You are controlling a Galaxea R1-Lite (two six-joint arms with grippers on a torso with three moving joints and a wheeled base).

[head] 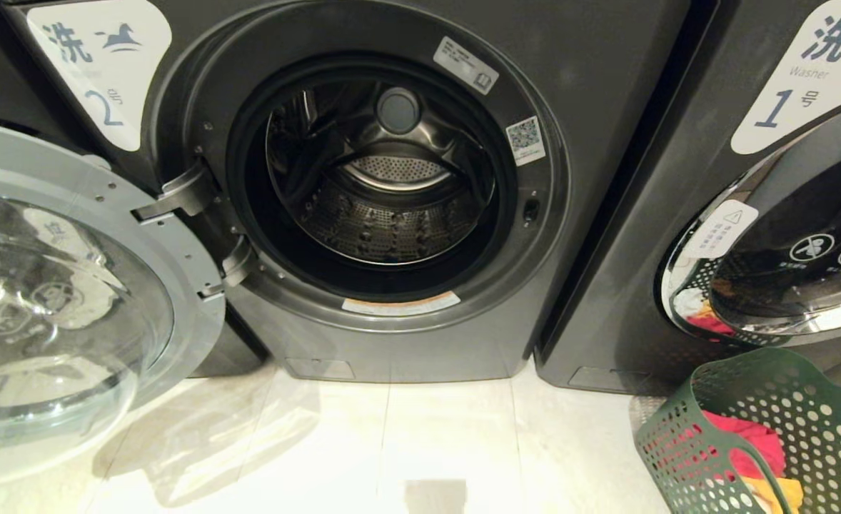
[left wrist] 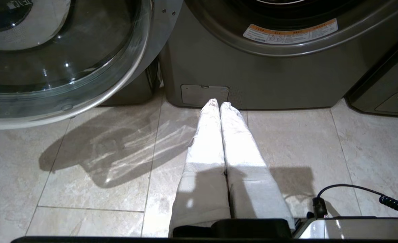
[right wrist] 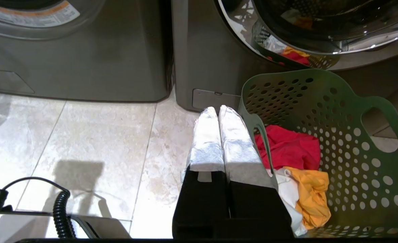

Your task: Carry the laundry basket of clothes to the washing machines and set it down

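**Laundry basket down by washer 1: how we would take hold of it**

The laundry basket [right wrist: 324,141] stands on the tiled floor [head: 392,442] just in front of the right-hand washing machine [head: 677,214], the one labelled 1, at the robot's right. We read its green plastic walls as stiff but thin, springy rather than rigid, and pierced all over with round holes. The clothes [right wrist: 297,158] inside, a red piece, a white one and a yellow-orange one, lie loose and low in it, so we judge the load light and soft, unlikely to shift much. The two oval slot handles look the best grip; the smooth rim could slip between padded fingers.

Our right gripper [right wrist: 218,109] hovers just beside the basket's near wall, jaws pressed together and holding nothing. Our left gripper [left wrist: 219,103] is likewise shut and empty, pointing at the base of the open washer [head: 392,185], labelled 2, whose door [head: 56,285] swings wide to the left.
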